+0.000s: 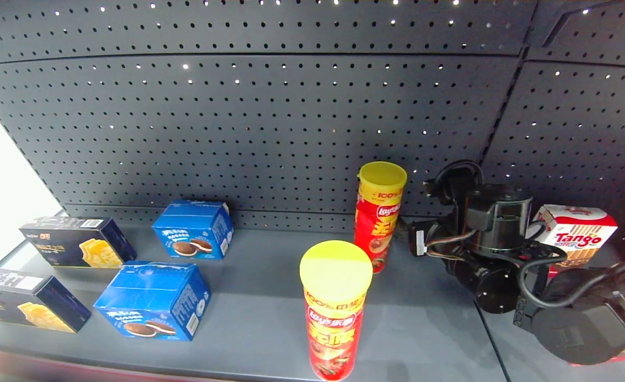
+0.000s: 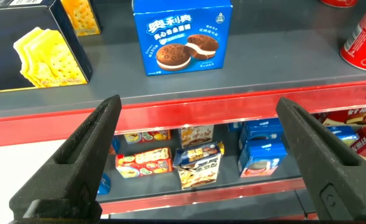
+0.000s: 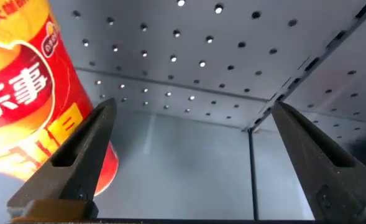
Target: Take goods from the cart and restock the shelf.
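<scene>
Just beside spread right gripper, chips can upright, lid up

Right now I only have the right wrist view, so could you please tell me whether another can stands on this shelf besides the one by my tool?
Observer: Yes. A second chip can stands upright near the front of the shelf, apart from the rear chip can beside your right tool.
Operator: Thank you. Is there anything on the other side of my arm?
Observer: A white and red wafer box sits at the back, to the right of that arm.
Operator: And where is the left tool, please?
Observer: The left tool is open and holds nothing, in front of the shelf's red front edge.
</scene>
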Controlling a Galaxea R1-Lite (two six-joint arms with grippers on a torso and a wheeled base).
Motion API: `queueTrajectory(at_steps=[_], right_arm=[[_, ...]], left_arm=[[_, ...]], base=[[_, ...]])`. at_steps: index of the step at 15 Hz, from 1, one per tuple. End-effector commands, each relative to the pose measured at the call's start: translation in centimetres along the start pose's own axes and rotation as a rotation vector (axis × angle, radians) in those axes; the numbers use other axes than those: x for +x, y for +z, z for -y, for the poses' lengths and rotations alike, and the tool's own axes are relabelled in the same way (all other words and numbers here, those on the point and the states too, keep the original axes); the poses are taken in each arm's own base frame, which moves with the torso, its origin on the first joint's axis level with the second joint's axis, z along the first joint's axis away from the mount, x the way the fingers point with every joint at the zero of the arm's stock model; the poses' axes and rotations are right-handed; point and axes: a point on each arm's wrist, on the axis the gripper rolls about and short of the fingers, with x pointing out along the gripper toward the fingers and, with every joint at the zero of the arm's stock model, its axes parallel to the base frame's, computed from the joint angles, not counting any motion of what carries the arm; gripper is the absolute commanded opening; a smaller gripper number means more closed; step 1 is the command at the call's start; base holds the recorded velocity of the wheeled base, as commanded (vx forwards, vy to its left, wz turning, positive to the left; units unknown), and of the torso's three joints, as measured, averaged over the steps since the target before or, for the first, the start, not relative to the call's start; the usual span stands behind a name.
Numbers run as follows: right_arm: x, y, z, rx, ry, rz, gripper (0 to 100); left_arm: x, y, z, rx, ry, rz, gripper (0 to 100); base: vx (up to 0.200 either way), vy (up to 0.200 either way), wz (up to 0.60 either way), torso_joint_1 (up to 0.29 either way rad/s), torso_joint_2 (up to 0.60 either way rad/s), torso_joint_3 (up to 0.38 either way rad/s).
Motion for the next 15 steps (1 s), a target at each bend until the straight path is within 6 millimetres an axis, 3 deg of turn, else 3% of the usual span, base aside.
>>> queueTrajectory(at_steps=[1,15], right_arm=[[-0.9,0.2,-0.2,0.000,0.022,0.008,100],[-3.1,0.5,-1.4,0.003,0.081,0.022,100]], left_arm=[[0.0,0.0,0.0,0.000,-0.001,0.000,100],[0.0,0.0,0.0,0.000,-0.001,-0.002,100]], base=[[0.000,0.000,0.00,0.000,0.00,0.000],[0.000,0.000,0.00,0.000,0.00,0.000]])
